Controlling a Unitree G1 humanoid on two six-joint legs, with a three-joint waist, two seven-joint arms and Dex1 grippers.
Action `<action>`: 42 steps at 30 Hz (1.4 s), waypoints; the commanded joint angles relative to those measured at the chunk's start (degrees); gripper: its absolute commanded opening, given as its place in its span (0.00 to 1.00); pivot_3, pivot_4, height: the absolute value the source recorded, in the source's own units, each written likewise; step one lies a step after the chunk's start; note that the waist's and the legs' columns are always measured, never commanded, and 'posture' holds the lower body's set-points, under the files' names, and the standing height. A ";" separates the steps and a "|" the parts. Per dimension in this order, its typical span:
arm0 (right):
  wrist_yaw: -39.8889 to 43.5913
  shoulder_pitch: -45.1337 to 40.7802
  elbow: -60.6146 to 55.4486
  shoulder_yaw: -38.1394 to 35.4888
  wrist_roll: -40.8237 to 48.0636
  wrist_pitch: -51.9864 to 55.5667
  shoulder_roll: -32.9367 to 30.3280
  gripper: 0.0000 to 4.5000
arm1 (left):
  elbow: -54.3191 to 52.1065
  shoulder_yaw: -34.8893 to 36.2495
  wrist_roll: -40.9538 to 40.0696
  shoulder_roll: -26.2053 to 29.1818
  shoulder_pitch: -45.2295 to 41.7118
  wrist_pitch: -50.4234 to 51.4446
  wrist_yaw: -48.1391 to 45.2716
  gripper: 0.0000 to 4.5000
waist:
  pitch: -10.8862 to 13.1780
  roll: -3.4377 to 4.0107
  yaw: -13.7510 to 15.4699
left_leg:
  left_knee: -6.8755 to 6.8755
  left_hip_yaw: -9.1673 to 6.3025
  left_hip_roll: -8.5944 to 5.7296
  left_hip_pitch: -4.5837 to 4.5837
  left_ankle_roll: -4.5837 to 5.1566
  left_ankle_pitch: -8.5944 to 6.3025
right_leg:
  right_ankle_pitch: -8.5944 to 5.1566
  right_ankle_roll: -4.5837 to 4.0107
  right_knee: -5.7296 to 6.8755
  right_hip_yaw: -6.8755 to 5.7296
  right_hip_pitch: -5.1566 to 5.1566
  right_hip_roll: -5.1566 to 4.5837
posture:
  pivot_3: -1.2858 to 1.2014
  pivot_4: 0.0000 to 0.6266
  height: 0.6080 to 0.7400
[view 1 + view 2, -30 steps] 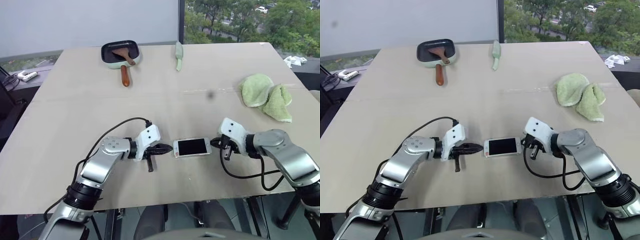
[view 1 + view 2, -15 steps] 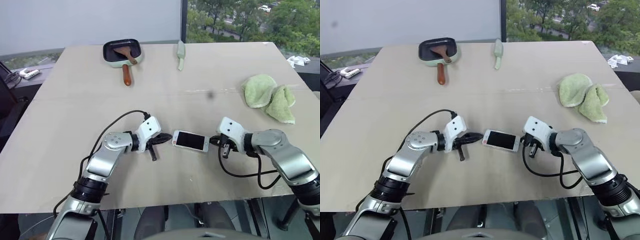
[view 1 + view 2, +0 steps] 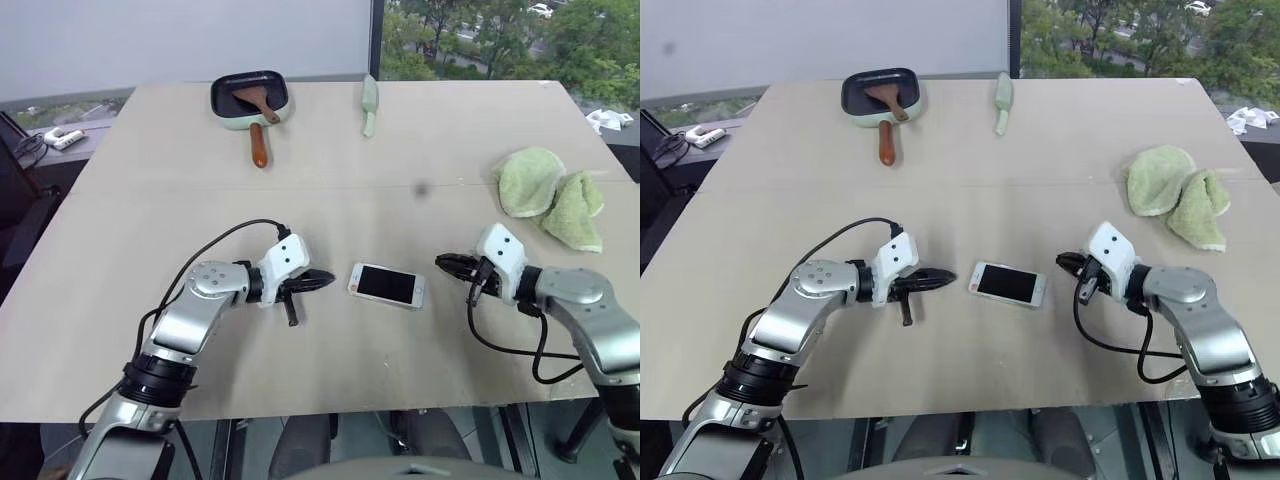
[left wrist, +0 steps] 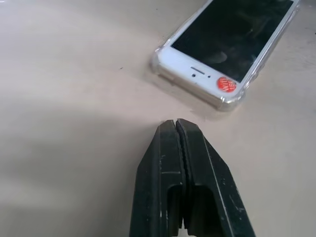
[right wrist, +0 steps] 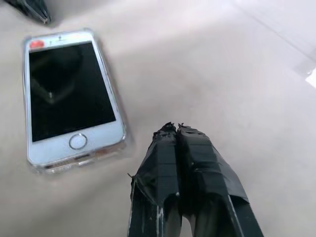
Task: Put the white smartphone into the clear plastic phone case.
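The white smartphone [image 3: 386, 285] lies screen up on the table between my two grippers. It sits inside the clear plastic phone case [image 4: 223, 103], whose transparent rim wraps its edges; a red sticker marks one end. My left gripper [image 3: 326, 279] is shut and empty, a short way off the phone's left end. To the right, my right gripper [image 3: 442, 262] is also shut and empty, with a clear gap to the phone. In the right wrist view the case rim [image 5: 120, 144] shows round the phone [image 5: 71, 94].
A dark pan with a wooden spatula [image 3: 249, 99] stands at the far side, with a pale green utensil [image 3: 369, 103] beside it. Two green cloths [image 3: 548, 197] lie at the right. The table's front edge [image 3: 320, 410] runs near my arms.
Both grippers have drawn back from the phone's ends, the right one farther to the right. The phone has turned slightly and lies free.
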 commanded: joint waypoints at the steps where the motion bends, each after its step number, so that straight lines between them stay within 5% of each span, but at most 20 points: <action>1: -0.64 2.13 -2.43 -3.34 5.53 -4.24 4.15 0.02 | -1.56 1.33 -3.58 -2.20 -1.94 -0.29 -0.32 0.00 | 0.00 0.00 -0.04 | 0.02 0.00 0.00 0.00 0.00 0.00 | 0.00 0.00 0.02 0.00 0.00 0.00 | 0.52 0.24 1.00; 10: 0.49 5.05 2.92 -0.38 5.66 -10.94 8.56 0.02 | -1.19 -1.71 -4.20 -5.90 -1.86 -0.31 -0.71 0.00 | 0.00 0.01 -0.28 | 0.05 0.03 0.00 0.07 0.00 0.00 | 0.00 0.00 0.13 0.05 0.00 0.05 | 0.52 0.24 1.00; 20: 2.12 5.00 7.43 4.06 2.05 -12.22 6.52 0.02 | 1.25 -4.92 -1.46 -6.05 -1.82 -0.58 -0.47 0.00 | -0.02 0.00 -0.26 | 0.05 0.07 -0.03 0.13 0.00 0.00 | 0.00 0.00 0.14 0.08 0.03 0.06 | 0.52 0.24 1.00; 42: -0.28 0.05 7.39 13.41 0.27 11.31 1.14 0.02 | 0.08 -6.06 -1.46 -7.18 -0.31 -1.14 -0.56 0.00 | -0.79 -0.31 -0.63 | -0.04 0.05 0.06 1.15 0.01 -0.01 | -0.03 -0.03 0.11 0.12 0.98 0.14 | 0.52 0.24 1.00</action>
